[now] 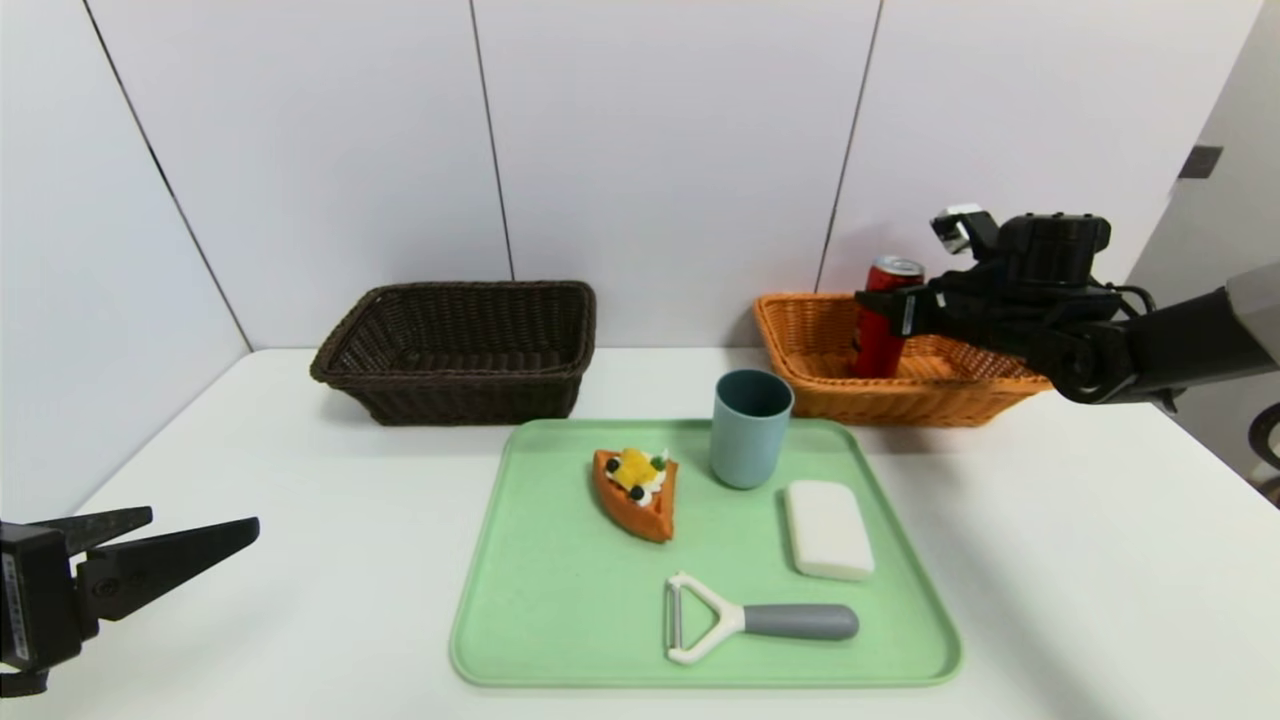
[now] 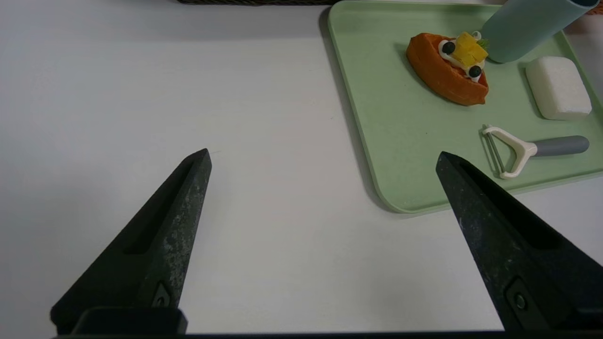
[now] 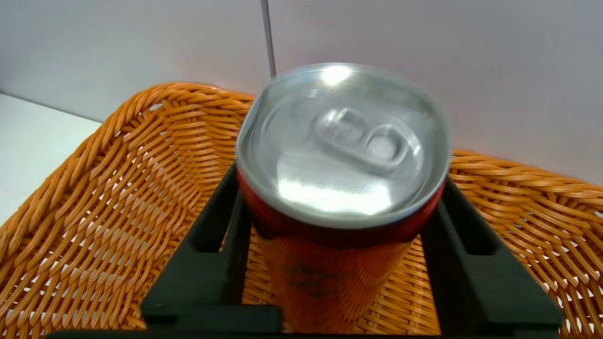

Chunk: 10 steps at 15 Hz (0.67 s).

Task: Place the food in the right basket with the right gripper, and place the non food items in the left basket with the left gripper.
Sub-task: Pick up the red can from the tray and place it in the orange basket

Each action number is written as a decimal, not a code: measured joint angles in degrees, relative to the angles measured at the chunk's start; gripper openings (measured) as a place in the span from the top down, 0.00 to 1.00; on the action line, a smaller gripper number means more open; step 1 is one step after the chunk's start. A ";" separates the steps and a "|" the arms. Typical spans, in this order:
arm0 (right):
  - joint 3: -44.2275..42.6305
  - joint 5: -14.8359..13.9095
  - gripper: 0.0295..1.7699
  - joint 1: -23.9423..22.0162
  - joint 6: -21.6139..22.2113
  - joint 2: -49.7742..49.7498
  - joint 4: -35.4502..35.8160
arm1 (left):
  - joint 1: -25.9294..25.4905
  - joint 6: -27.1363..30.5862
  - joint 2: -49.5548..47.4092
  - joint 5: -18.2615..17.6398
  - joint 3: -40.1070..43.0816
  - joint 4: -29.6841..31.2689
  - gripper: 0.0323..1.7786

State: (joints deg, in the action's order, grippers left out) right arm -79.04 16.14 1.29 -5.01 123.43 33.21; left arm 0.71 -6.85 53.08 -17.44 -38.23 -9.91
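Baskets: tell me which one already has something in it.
The orange-tan basket holds the upright red can; the dark brown basket looks empty.

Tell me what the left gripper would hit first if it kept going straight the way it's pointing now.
Probably bare table. The left gripper sits parked with jaws wide apart, aimed forward and slightly down at open tabletop beside the green tray. Farther along that line lies the dark brown basket, though depth is hard to judge.

The can (image 3: 341,155) stood between my right claw's (image 1: 885,310) fingers, seemingly inside the right basket (image 1: 800,345); the tray (image 1: 560,600) lay below-left of it.
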 joint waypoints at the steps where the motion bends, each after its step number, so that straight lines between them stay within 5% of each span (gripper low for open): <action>1: 0.00 0.01 0.35 0.00 0.00 0.00 0.00 | 0.00 -0.01 0.00 -0.05 0.00 0.02 0.05; 10: 2.61 2.22 0.14 -0.33 0.28 -4.28 -1.12 | 0.00 -0.04 -0.40 0.13 -0.07 -0.06 0.05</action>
State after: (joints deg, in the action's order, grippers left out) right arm -76.44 18.36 0.96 -4.73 119.15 32.09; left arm 0.71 -6.89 52.68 -17.31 -38.30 -9.97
